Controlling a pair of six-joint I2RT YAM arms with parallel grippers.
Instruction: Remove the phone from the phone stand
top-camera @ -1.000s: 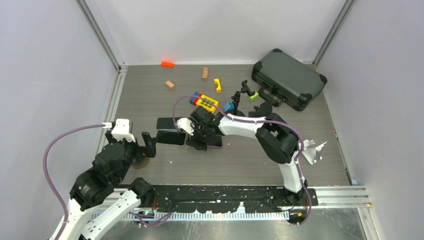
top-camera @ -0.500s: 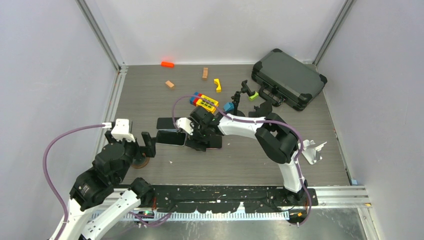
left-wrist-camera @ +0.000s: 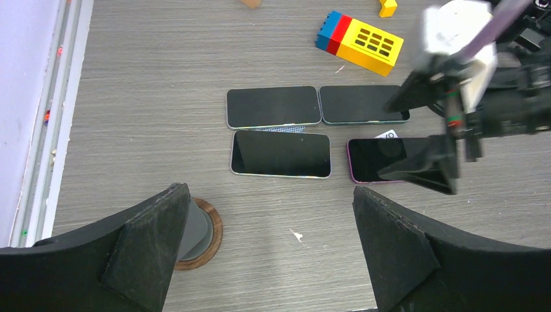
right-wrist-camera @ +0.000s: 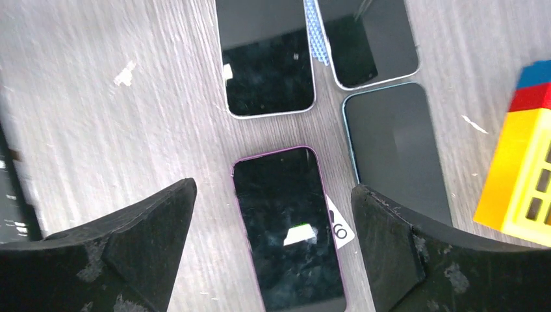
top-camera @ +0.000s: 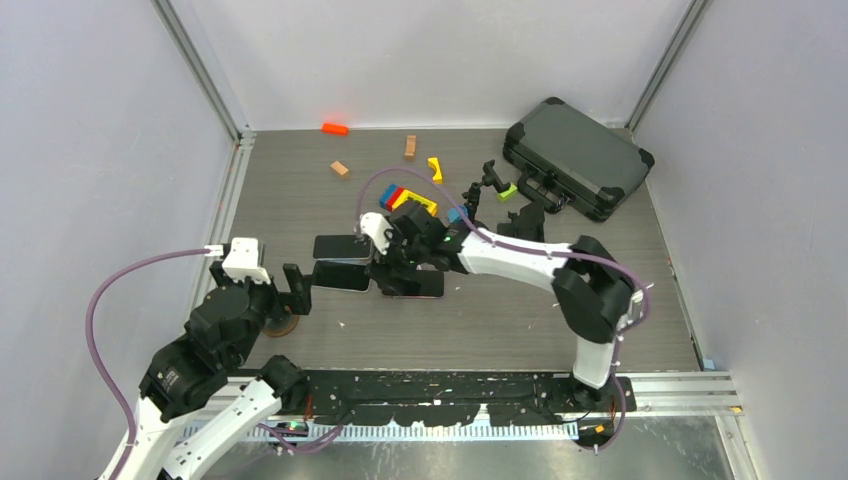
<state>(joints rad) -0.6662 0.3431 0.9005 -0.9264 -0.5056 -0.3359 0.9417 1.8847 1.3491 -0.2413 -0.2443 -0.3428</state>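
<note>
- Right gripper (right-wrist-camera: 286,250) hangs just above the purple-rimmed phone (right-wrist-camera: 289,227). Its jaws are spread wide on either side of that phone's long edges and pinch nothing.
- From up top I see the phone (top-camera: 415,285) lying flat, screen up, on the grey table (top-camera: 480,325). A small white tag (right-wrist-camera: 338,224) pokes out from under one long edge.
- Three other dark phones lie flat close by. A black one (left-wrist-camera: 281,154) sits end to end with it on the left arm's side, a teal-edged one (left-wrist-camera: 364,104) lies alongside its far edge, and a silver-edged one (left-wrist-camera: 273,106) lies diagonally beyond.
- The phone stand (top-camera: 474,205) stands well apart from the purple-rimmed phone, farther back and to the right.
- A yellow block (left-wrist-camera: 359,41) with a red and blue end sits beyond the phone, between it and the back wall.
- Left gripper (left-wrist-camera: 273,253) hovers well to the near left of the phone, jaws fully parted and empty, beside a round wood-rimmed disc (left-wrist-camera: 209,229).
</note>
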